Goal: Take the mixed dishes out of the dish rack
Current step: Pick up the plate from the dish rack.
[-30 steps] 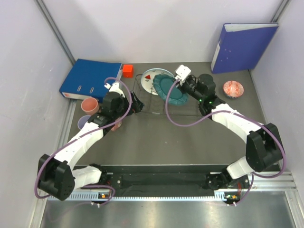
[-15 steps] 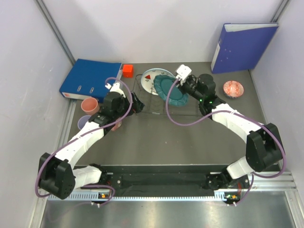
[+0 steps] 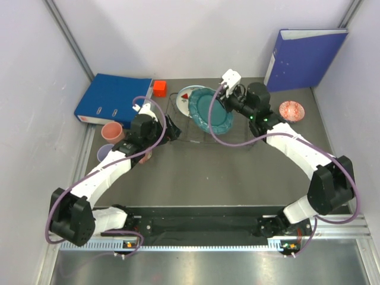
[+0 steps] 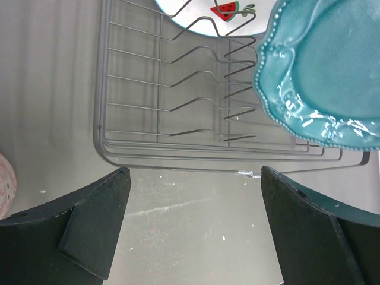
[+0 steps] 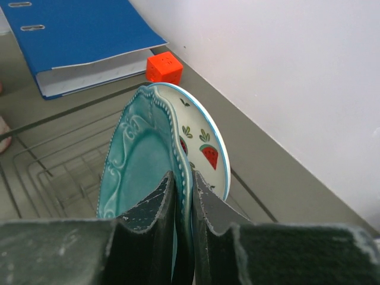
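Grey desk (image 3: 196, 172), pale walls (image 3: 178, 35). Right fingers (image 5: 171, 205) clench the teal scalloped plate (image 5: 139, 160) by its rim; left fingers (image 3: 170, 129) spread, holding nothing, wire dish rack (image 4: 160, 107) just ahead.

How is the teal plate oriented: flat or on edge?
On edge. The right gripper clamps the teal plate by its rim; the watermelon plate stands behind it.

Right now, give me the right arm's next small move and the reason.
Probably lift straight up. The right claw is shut on the rim of the teal plate, which stands on edge over the dish rack. The white plate sits close behind it, so a sideways pull might knock it.
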You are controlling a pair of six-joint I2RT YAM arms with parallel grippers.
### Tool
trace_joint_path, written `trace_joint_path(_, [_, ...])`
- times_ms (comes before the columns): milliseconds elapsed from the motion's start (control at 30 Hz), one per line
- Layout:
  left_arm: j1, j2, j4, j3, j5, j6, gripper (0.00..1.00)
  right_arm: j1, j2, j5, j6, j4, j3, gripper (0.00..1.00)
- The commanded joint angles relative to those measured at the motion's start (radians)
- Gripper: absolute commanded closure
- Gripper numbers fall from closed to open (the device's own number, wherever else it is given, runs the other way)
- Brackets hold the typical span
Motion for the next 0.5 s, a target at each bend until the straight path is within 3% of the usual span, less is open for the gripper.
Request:
trace_joint_path(0, [-0.004,0.007,0.056,0.047,0.023,-0.015,0.06,-0.002,-0.05,0.024,0.087,0.02,0.158,1.0])
trace_joint_path(233, [-0.004,0.019,0.052,0.076,0.01,-0.026,0.1,-0.03,-0.035,0.084,0.26,-0.094,0.227,1.0])
trace_joint_path(467, [-0.002,0.024,0.044,0.098,-0.037,-0.068,0.14,-0.135,-0.058,0.018,0.624,-0.115,0.217,1.0])
